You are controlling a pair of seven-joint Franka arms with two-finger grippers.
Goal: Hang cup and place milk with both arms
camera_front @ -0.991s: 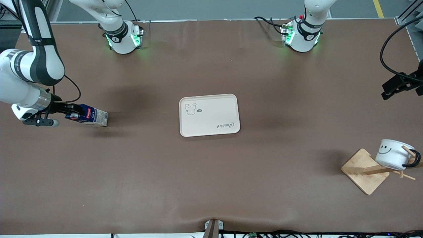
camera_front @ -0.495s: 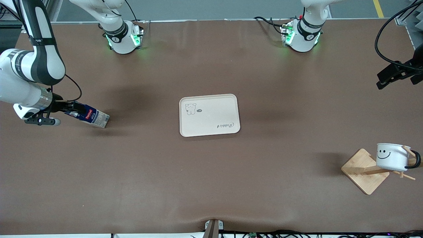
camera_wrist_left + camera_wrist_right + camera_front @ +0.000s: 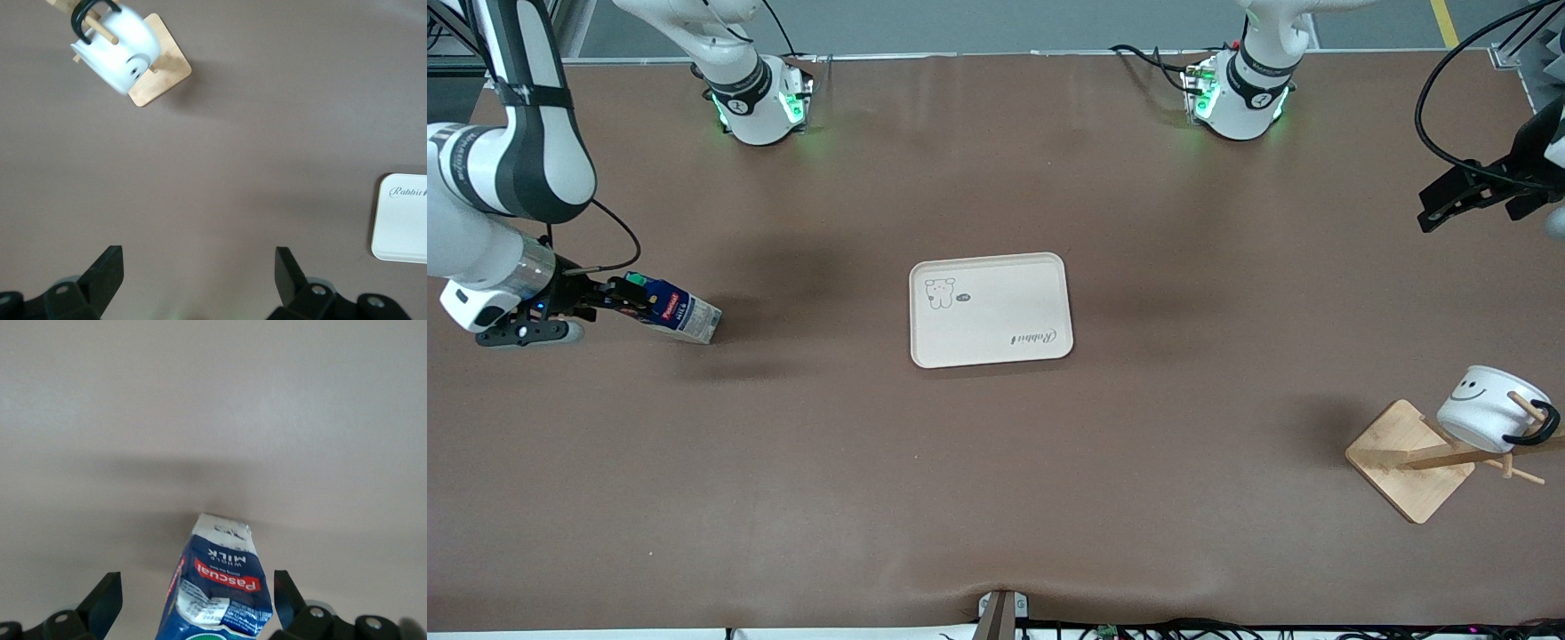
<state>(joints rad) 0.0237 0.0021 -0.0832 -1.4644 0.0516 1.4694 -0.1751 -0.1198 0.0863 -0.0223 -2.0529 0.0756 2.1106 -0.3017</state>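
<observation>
Hanging by its handle on the wooden rack [image 3: 1409, 460]: cup [image 3: 1487, 410], left gripper [image 3: 199, 280] released above. Standing on the surface: milk [image 3: 678, 312], right gripper [image 3: 197, 597] spread around it, unclenched.

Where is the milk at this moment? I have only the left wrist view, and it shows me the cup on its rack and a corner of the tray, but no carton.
Observer: The milk rests on the table toward the right arm's end, apart from the tray, not on it.
Operator: Does the right gripper hold it?
Observer: No. The right gripper is open, its fingers on either side of the carton's cap end.
Operator: And my left gripper, over what is it?
Observer: The left gripper, open, is over bare table at the left arm's end.
</observation>
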